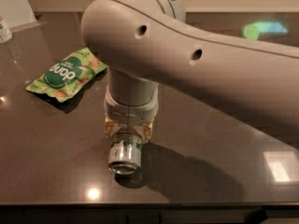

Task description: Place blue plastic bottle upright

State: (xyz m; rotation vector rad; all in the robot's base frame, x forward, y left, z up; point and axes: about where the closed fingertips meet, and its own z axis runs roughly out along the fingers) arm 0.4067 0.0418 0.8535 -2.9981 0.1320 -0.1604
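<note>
The blue plastic bottle shows only in part at the far left edge of the dark table, far from the arm; it looks upright, with a pale label and a blue patch. My gripper points down near the table's front. Its yellowish fingers press against both sides of a silver-green drink can. The can lies on its side with one end toward the camera. My large grey arm crosses the view from the right and hides the table behind it.
A green snack bag lies flat to the left of the gripper. A white panel stands at the back left corner. The table's front edge runs just below the can.
</note>
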